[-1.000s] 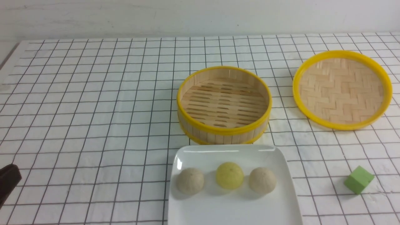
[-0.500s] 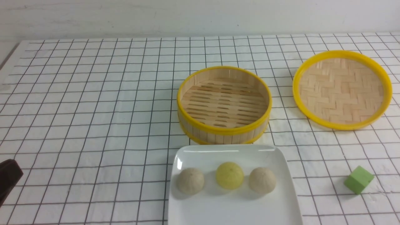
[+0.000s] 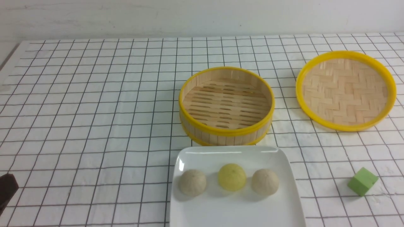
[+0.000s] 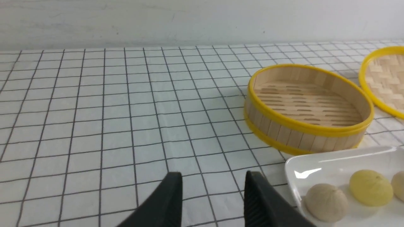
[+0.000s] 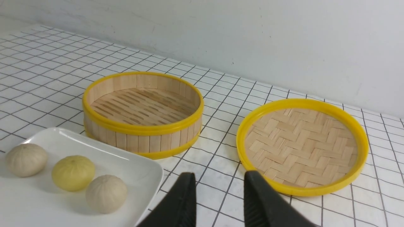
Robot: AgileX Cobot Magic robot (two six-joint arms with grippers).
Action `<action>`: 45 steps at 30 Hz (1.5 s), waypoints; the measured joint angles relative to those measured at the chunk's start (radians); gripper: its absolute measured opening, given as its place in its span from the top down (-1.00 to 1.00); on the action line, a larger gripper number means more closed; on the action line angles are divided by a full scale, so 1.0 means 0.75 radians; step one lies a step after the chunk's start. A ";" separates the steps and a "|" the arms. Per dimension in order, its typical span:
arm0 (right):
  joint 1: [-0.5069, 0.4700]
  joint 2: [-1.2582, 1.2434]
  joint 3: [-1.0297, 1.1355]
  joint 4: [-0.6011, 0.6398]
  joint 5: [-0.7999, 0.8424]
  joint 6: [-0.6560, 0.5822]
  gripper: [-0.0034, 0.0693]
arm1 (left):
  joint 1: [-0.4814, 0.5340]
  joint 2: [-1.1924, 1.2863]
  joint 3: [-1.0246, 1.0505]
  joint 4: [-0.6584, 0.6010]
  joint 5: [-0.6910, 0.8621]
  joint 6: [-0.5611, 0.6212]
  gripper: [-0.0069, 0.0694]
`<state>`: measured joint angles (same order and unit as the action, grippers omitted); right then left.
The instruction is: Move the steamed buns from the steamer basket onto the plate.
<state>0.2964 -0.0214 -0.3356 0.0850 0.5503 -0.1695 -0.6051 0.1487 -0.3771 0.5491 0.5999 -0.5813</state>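
Observation:
Three steamed buns lie in a row on the white plate (image 3: 284, 164): a beige one (image 3: 192, 182), a yellow one (image 3: 232, 177) and another beige one (image 3: 265, 181). Just behind the plate stands the steamer basket (image 3: 226, 105), with nothing on its slatted floor. In the front view only a dark tip of my left gripper (image 3: 6, 189) shows at the lower left edge. The left gripper (image 4: 213, 176) is open over bare cloth, left of the plate (image 4: 315, 160). My right gripper (image 5: 219, 176) is open too, out of the front view.
The flat woven lid (image 3: 345, 90) with a yellow rim lies at the back right. A green cube (image 3: 362, 181) sits at the front right. A white cloth with a black grid (image 3: 94, 110) covers the table, and a pale wall (image 3: 189, 15) runs along its far edge.
The left gripper's tip has slid down and toward the lower left edge of the front view. The buns, basket, plate and lid have not moved.

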 joint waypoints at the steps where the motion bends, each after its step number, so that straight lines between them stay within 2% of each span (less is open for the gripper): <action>1: 0.000 0.000 0.000 0.000 0.000 0.000 0.25 | 0.015 0.000 0.025 0.007 -0.025 -0.008 0.03; 3: 0.000 0.000 0.000 0.000 0.000 0.000 0.25 | 0.060 0.000 0.071 0.015 -0.084 -0.018 0.05; 7: 0.000 0.000 0.000 0.000 0.000 0.000 0.25 | 0.277 0.000 0.242 0.055 -0.341 -0.046 0.13; 9: 0.000 0.000 0.000 0.000 0.000 0.000 0.25 | 0.327 0.000 0.279 0.064 -0.394 -0.046 0.15; 11: 0.000 0.000 0.000 0.000 0.000 0.000 0.25 | 0.458 0.000 0.371 0.075 -0.514 -0.050 0.20; 12: 0.000 0.000 0.000 0.000 0.000 0.000 0.25 | 0.458 0.000 0.377 0.077 -0.521 -0.050 0.20; 14: 0.000 0.000 0.000 0.000 0.000 0.000 0.25 | 0.565 0.000 0.457 0.082 -0.584 -0.051 0.21; 21: 0.000 0.000 0.000 0.000 0.000 0.000 0.25 | 0.712 -0.081 0.535 0.065 -0.606 -0.051 0.21; 26: 0.000 0.000 0.000 0.000 0.000 0.000 0.25 | 0.734 -0.173 0.540 0.027 -0.552 -0.121 0.20; 27: 0.000 0.000 0.000 0.000 0.000 0.000 0.25 | 0.734 -0.201 0.540 0.006 -0.511 -0.195 0.20; 30: 0.000 0.000 0.000 0.000 0.000 0.000 0.25 | 0.735 -0.211 0.540 0.001 -0.476 -0.264 0.20; 45: 0.000 0.000 0.000 0.000 0.000 0.000 0.25 | 0.735 -0.213 0.540 0.031 -0.421 -0.296 0.20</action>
<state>0.2964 -0.0214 -0.3356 0.0850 0.5503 -0.1695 -0.0540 -0.0110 0.0280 0.5720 0.2839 -0.8030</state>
